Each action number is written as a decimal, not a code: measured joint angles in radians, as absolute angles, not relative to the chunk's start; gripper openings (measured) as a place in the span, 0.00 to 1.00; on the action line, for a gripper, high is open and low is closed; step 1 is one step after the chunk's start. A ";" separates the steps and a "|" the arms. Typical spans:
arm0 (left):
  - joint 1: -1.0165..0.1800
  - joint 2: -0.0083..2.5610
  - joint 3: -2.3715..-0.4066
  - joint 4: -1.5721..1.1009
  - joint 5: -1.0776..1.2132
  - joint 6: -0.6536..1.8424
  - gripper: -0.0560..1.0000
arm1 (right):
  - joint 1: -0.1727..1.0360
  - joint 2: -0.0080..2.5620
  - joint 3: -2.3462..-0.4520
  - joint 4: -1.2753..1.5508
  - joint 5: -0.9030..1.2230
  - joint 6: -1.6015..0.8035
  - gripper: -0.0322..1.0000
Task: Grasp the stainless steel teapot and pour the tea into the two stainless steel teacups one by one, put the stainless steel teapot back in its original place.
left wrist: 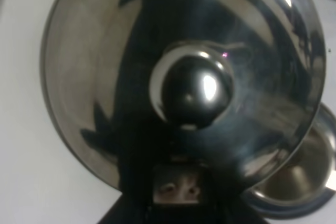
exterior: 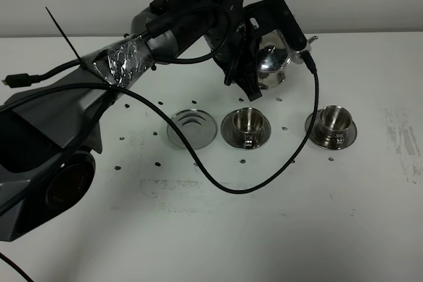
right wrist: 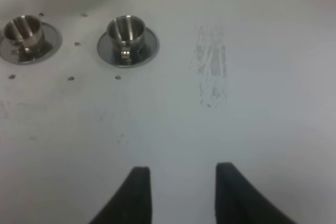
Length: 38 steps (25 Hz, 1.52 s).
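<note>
Steel-bright, the stainless steel teapot (exterior: 274,64) hangs clamped in my left gripper (exterior: 248,77), just behind the middle teacup (exterior: 246,125) and away from the ringed saucer (exterior: 192,128). My right gripper (right wrist: 181,195) is spread apart above the table (right wrist: 262,129), holding nothing.

I am reaching my left arm (exterior: 139,51) forward and across the middle, with the wrist bending so that my left gripper (exterior: 243,82) is pointing downward. Its dark fingers (exterior: 254,87) are clamping the stainless steel teapot (exterior: 274,64) on the side away from the spout, so the pot's body is sitting right against them. I am holding my right gripper (right wrist: 182,192) out level, and its two dark fingertips (right wrist: 137,195) are standing apart across an open gap.
</note>
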State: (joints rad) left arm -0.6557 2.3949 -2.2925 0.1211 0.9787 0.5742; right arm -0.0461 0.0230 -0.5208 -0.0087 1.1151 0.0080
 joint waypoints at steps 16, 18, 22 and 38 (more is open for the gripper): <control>-0.659 2.395 -2.293 0.142 0.863 1.050 0.24 | -0.046 0.023 -0.521 -0.009 1.115 0.008 0.34; -0.659 2.395 -2.293 0.152 0.858 1.077 0.24 | -0.046 0.023 -0.521 -0.009 1.115 0.008 0.34; -0.659 2.395 -2.293 0.159 0.853 1.168 0.24 | -0.046 0.023 -0.521 -0.009 1.115 0.008 0.34; -0.664 2.435 -2.293 0.201 0.735 1.451 0.24 | -0.046 0.023 -0.521 -0.009 1.115 0.008 0.34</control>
State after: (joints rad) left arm -0.6636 2.4350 -2.2931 0.2014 0.7353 1.4506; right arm -0.0461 0.0230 -0.5208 -0.0087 1.1151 0.0080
